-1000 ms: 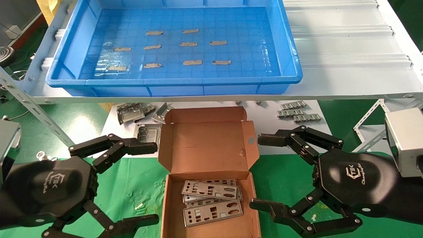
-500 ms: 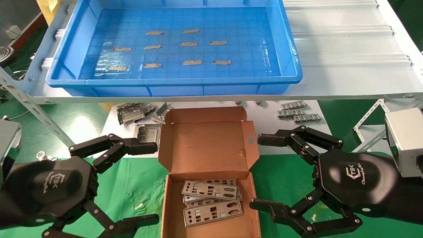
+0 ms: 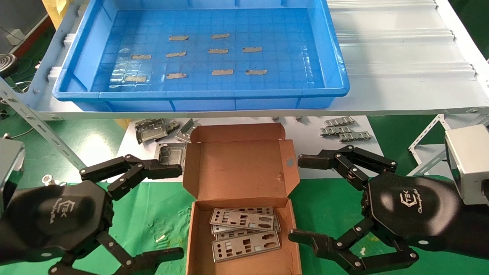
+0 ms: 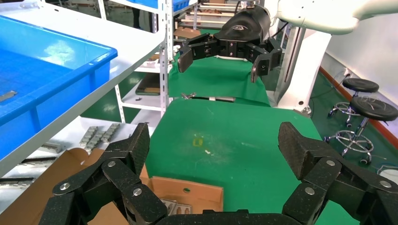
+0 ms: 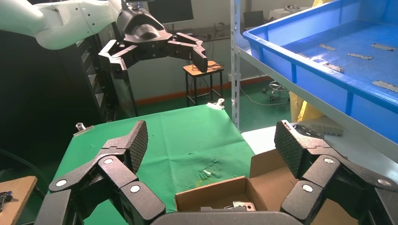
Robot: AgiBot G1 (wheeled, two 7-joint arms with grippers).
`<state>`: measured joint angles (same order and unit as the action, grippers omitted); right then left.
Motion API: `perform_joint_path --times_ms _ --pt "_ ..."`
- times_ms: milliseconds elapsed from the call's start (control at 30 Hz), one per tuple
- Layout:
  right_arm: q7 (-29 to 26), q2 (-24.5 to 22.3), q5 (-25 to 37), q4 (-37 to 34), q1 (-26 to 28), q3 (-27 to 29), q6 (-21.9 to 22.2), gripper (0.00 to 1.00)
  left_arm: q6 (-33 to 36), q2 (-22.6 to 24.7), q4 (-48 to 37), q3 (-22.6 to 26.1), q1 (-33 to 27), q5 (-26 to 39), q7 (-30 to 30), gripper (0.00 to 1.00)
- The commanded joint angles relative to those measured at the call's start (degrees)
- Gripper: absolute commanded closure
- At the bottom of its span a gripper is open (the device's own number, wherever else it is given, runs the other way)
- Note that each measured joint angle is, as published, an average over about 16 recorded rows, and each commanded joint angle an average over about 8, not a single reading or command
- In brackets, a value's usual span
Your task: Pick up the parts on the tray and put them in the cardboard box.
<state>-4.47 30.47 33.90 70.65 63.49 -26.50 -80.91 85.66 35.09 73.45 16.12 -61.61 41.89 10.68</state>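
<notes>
Parts are stacked inside the cardboard box; the tray sits at 12 o'clock. Left claw at 9, right claw at 3, both spread wide, clear of the box edges.

Left gripper: matte black, hexagonal palm housing, white "CTEK" logo with script lettering beneath.
Right gripper: same black hexagonal housing and white logo.
Fingers: black jointed link bars, silver round screws at the pivots, blocky tips with finely textured pads.
Wrists: boxy silver-grey metal camera housing beside each palm.
Arms: glossy white rounded shell leading into the black gripper body.
</notes>
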Motion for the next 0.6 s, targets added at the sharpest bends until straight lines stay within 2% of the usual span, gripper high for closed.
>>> perform_joint_path --times_ms 33,600 --pt "0.00 0.00 0.00 0.00 0.00 0.00 0.00 0.00 0.00 0.00 0.00 0.00 0.00 0.00 0.00 0.00" --pt "0.00 0.00 0.00 0.00 0.00 0.00 0.00 0.00 0.00 0.00 0.00 0.00 0.00 0.00 0.00 0.00"
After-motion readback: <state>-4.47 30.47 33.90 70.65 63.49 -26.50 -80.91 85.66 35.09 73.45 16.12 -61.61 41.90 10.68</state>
